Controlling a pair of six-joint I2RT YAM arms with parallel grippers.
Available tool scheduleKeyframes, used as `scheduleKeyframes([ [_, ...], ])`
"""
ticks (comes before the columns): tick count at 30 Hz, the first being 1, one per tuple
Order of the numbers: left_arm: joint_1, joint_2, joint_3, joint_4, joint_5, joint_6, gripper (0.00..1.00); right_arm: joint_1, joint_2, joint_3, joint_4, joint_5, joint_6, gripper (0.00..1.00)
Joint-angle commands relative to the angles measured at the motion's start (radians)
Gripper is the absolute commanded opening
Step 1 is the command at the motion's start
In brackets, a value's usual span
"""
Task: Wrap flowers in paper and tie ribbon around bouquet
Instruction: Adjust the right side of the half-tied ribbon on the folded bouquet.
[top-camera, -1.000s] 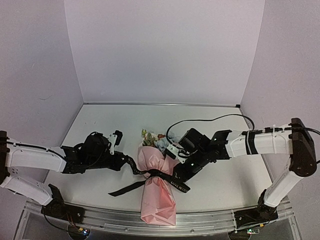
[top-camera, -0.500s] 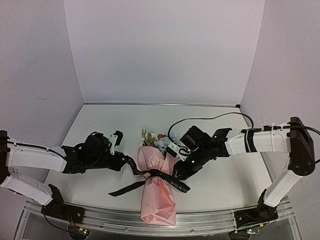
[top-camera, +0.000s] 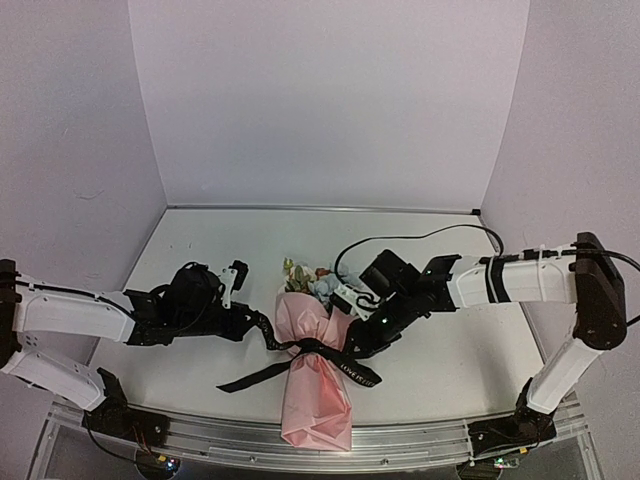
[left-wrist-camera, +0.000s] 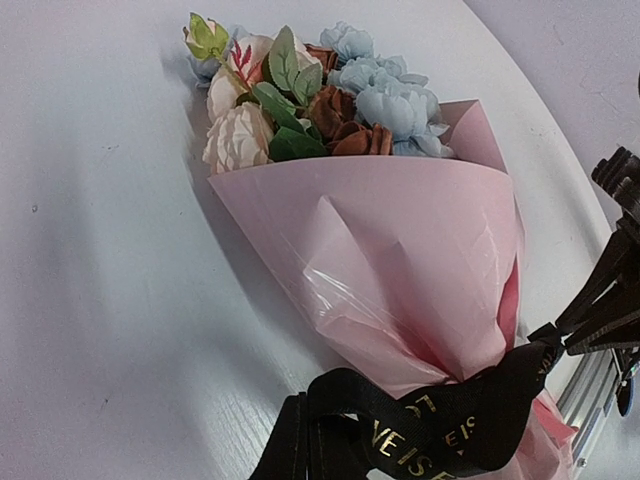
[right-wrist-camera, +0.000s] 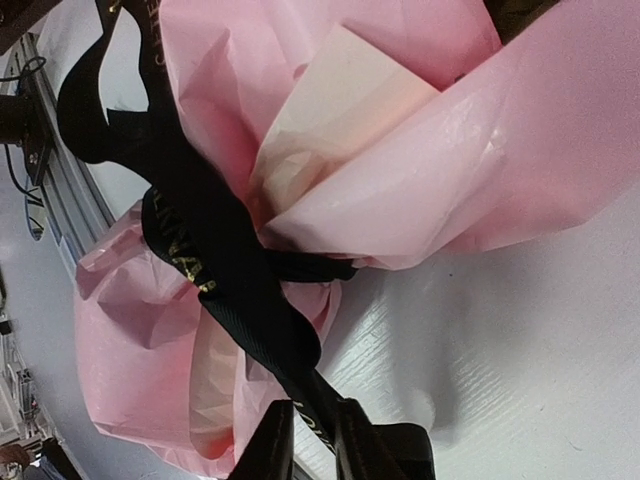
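The bouquet (top-camera: 312, 345) lies across the middle of the table, with the flowers (top-camera: 305, 277) poking out of its far end. Pink paper (left-wrist-camera: 400, 250) forms the cone around the flowers (left-wrist-camera: 330, 100). A black ribbon (top-camera: 318, 350) with gold lettering circles the cone's waist, and its tails trail left and right. My left gripper (top-camera: 262, 330) is shut on the ribbon (left-wrist-camera: 430, 430) left of the cone. My right gripper (right-wrist-camera: 312, 440) sits at the cone's right side, its fingers (right-wrist-camera: 275, 445) still a little open around the ribbon (right-wrist-camera: 230, 290) tail.
A thin black cable (top-camera: 420, 238) arcs over the table behind the right arm. The metal rail (top-camera: 200, 435) runs along the near edge just below the cone's tip. The white table (top-camera: 220, 250) ends at the back wall.
The right gripper has slid left, closer to the cone's tied waist, and its jaws are still parted around the ribbon tail. The left arm and the bouquet have stayed put.
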Motion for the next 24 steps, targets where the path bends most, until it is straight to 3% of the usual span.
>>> scheduleKeyframes([
  [1, 0.003, 0.001, 0.047, 0.008, 0.006, 0.016, 0.0, -0.008, 0.011, 0.035, 0.018, -0.018, 0.009, 0.08],
  [4, 0.003, -0.001, 0.047, 0.008, 0.012, 0.019, 0.0, -0.009, 0.009, 0.032, 0.017, -0.012, 0.011, 0.02],
  [10, 0.003, 0.001, 0.052, 0.018, 0.063, 0.034, 0.02, -0.009, -0.013, 0.017, 0.016, 0.028, 0.017, 0.0],
  [24, 0.003, -0.008, 0.042, 0.06, 0.128, 0.018, 0.36, -0.007, -0.096, -0.051, -0.021, 0.167, 0.067, 0.0],
])
